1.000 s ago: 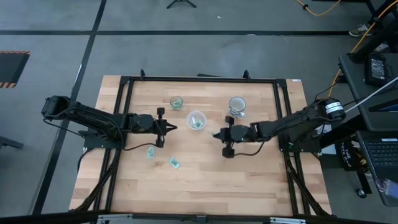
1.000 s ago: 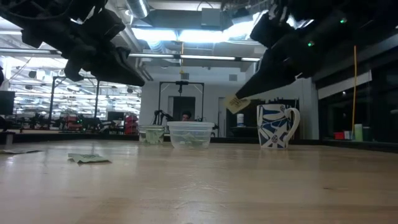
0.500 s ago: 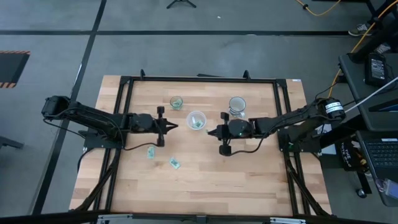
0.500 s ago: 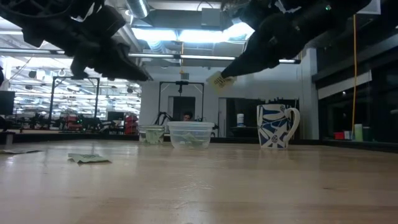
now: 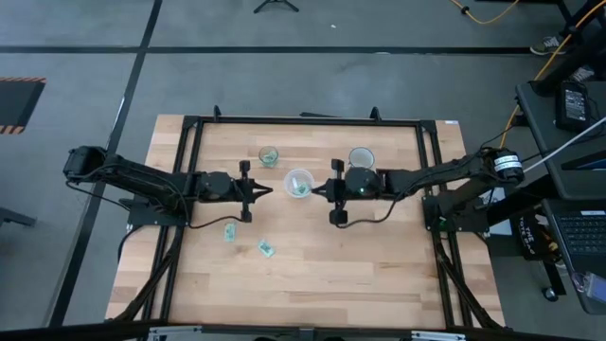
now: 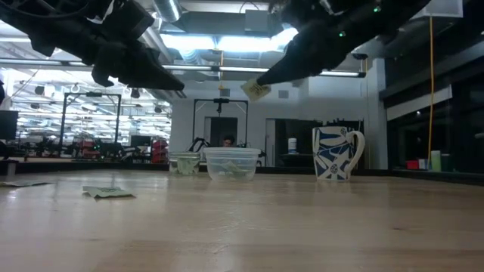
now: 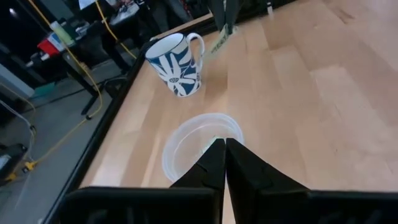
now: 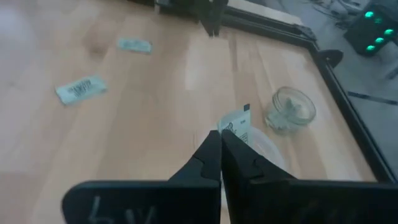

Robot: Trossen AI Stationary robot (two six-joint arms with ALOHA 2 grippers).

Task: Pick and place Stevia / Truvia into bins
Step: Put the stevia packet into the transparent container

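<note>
low view: right pincer (image 6: 259,80) grips sachet (image 6: 255,89).

The high view looks straight down from far above, taking in the whole tabletop (image 5: 312,275) and floor around it. The low view sits at tabletop height, facing level across toward the mug (image 6: 336,153) and the room behind. Each wrist view looks close, slanting down past its own fingers. All four views share the wide cup (image 5: 299,182) near the mug.
</note>
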